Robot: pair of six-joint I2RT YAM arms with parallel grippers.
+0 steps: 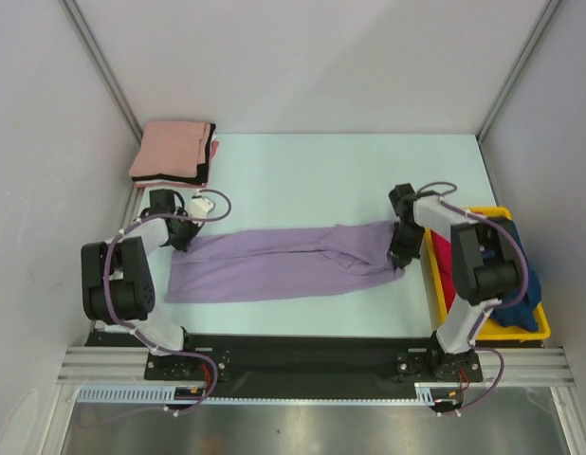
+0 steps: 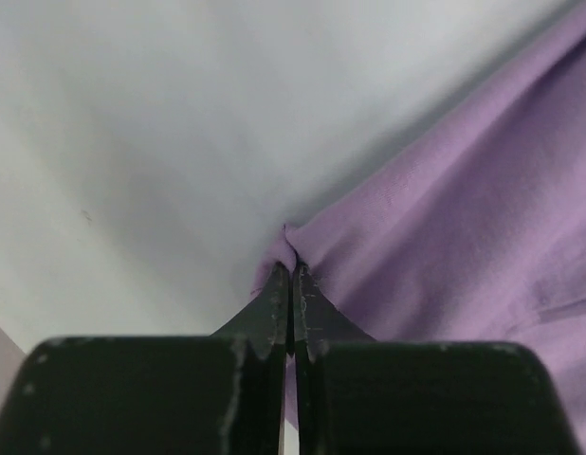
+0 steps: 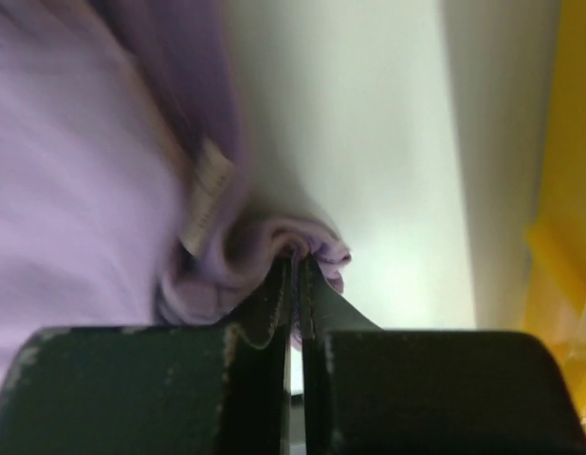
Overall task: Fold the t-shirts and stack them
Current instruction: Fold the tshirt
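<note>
Top external view gives me the whole layout. The lavender t-shirt (image 1: pixel 283 261) lies drawn out in a long band across the near half of the desk (image 1: pixel 312 171), from the left side almost to the yellow bin (image 1: pixel 535 330) at the right edge. The left tool (image 1: pixel 183 243) sits at the shirt's left end and the right tool (image 1: pixel 399 262) at its right end.

From the left wrist view, the left tool's jaws are closed on a small pucker at the very edge of the purple cloth. The right wrist view is blurred, but the right tool is likewise clamped on a bunched roll of the fabric, with a small pale label (image 3: pixel 203 194) just beside the pinch.

At the far left corner of the desk, a salmon pink t-shirt (image 1: pixel 170 152) lies folded on a black one (image 1: pixel 210 152). A red one (image 1: pixel 443 267) and a dark blue one (image 1: pixel 526 284) sit crumpled in the bin.

To my eye this shirt is light, limp and a little stretchy. It should sag and crease wherever it goes unsupported, and it will not hold a fold unless laid flat. Each pinch takes only a thin bite of edge, so a hard pull could slide the cloth out. Corners and seamed edges look like the best places to hold it, since the fabric there is doubled and firmer.
</note>
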